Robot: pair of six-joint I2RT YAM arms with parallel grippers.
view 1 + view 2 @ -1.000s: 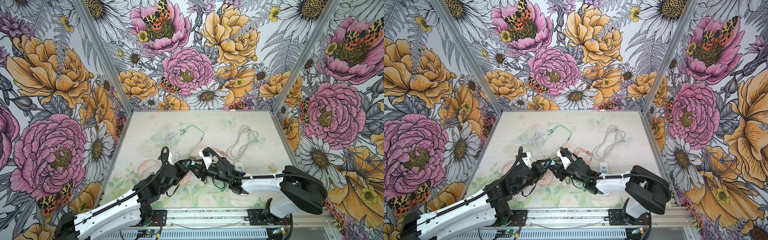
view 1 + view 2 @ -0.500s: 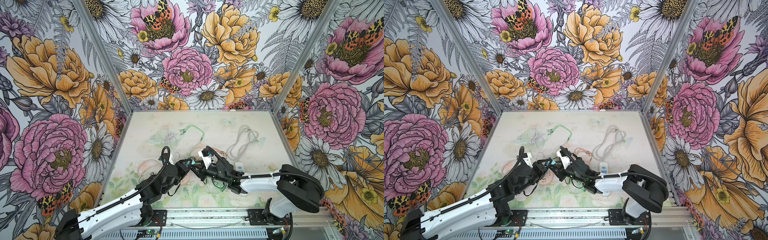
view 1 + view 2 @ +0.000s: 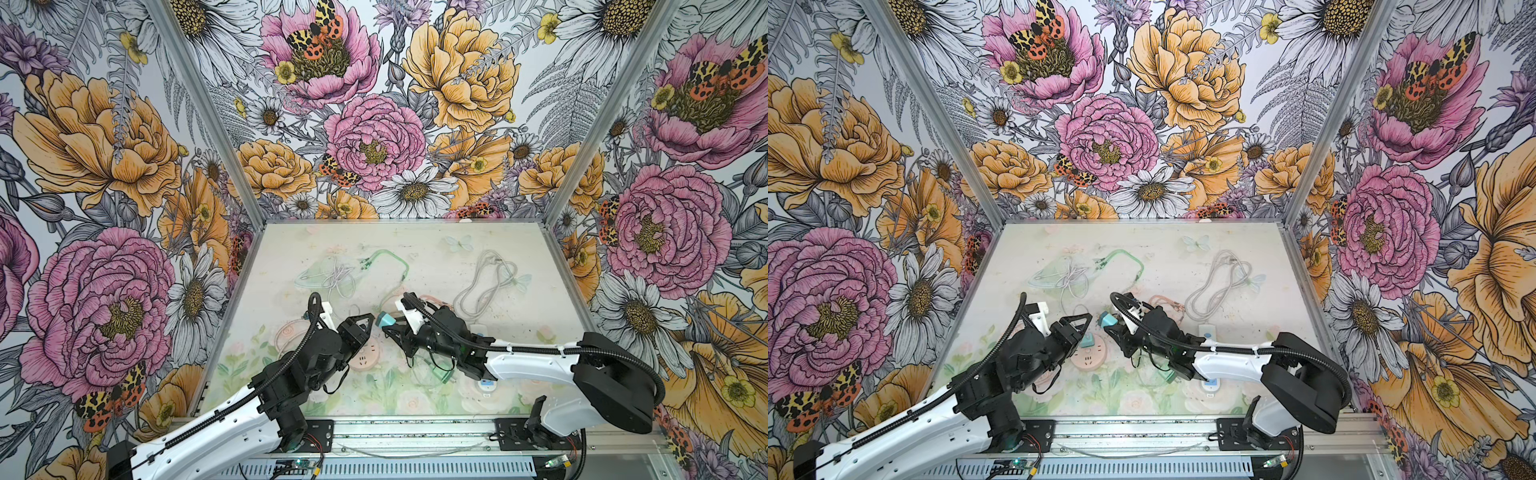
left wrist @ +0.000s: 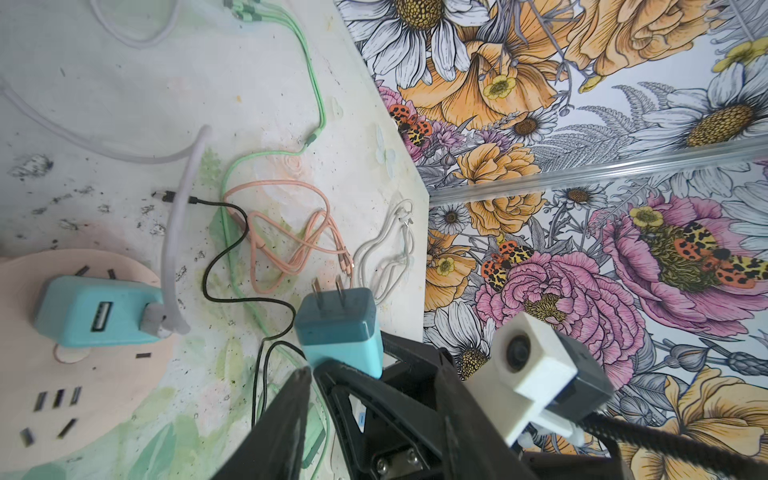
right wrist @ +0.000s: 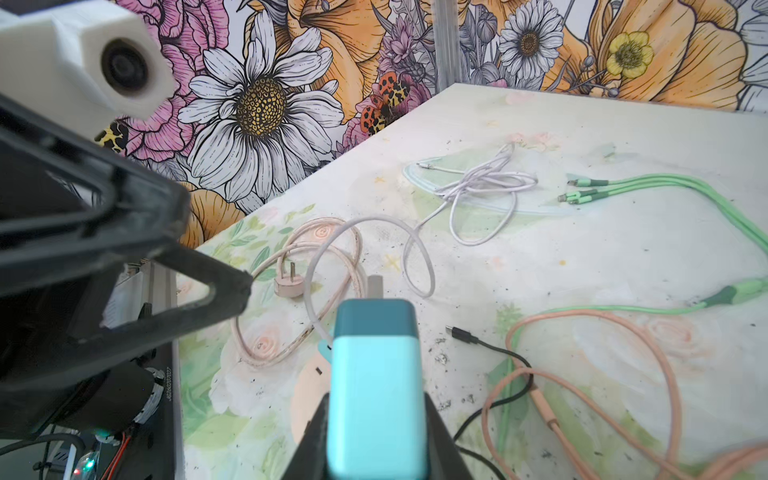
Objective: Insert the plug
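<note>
In both top views the plug (image 3: 385,320) is only a small teal block between the two arms, its prongs too small to make out. The left gripper (image 3: 367,328) covers part of the round pink socket (image 3: 1090,360) on the table (image 3: 478,249). In the right wrist view the plug's body fills the foreground and hides most of that socket, and just one grey prong tip shows past its dark far end. In the left wrist view the nearest fingers are a dark blur, but the top views show a gap between the left gripper and the plug. The right gripper (image 5: 375,419) is clamped on the plug, one finger on each side of its pale rear half. The prong end juts out beyond the fingertips, clear of the table. The left wrist view shows both prongs (image 4: 328,289) bare. The left gripper's jaws stand apart, gripping nothing, with their tips just beside the plug. The socket lies on the table near the plug, apart from it, and carries a second teal charger (image 4: 97,309) with a white cable (image 4: 178,232).
</note>
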